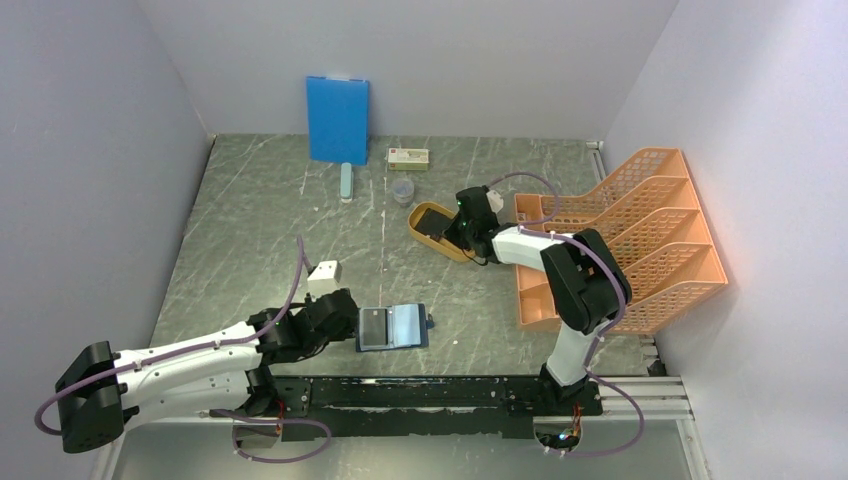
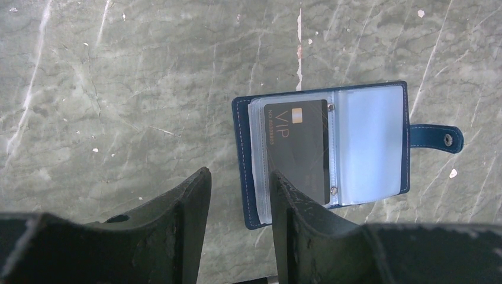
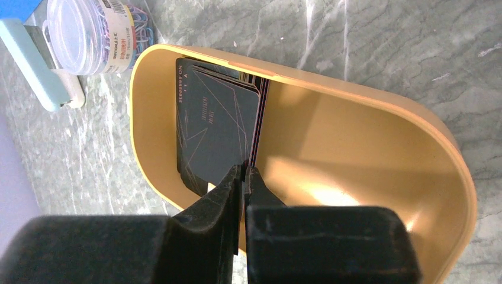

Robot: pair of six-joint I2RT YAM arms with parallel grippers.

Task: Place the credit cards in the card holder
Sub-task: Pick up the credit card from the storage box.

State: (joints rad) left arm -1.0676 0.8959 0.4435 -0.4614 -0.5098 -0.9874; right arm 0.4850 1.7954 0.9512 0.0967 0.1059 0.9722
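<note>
Pickup step here. The right arm (image 1: 520, 245) is reaching out to the yellow-orange tray (image 3: 367, 165) at the far middle of the desk (image 1: 260, 220), and its jaws are pinched almost together on the near edge of the black credit cards (image 3: 216, 130) leaning against the tray's wall. I can't tell whether they have 1 card or a couple, the stack is too tight to call.

The card holder (image 1: 392, 326) lies open and flat at the near middle of the desk, well apart from the tray, clasp tab pointing right. 1 VIP card (image 2: 296, 148) already sits in a clear sleeve, and the sleeve to its right looks empty.

The left arm (image 1: 190, 360) is parked just left of the holder, jaws apart and gripping nothing – 1 finger sits over the holder's near-left corner, maybe pinning it, though I can't see contact.

Next move, I reckon: lift straight up so only 1 card peels off, carry it near and left, then line its edge up with a sleeve mouth – that slot looks fiddly.
</note>
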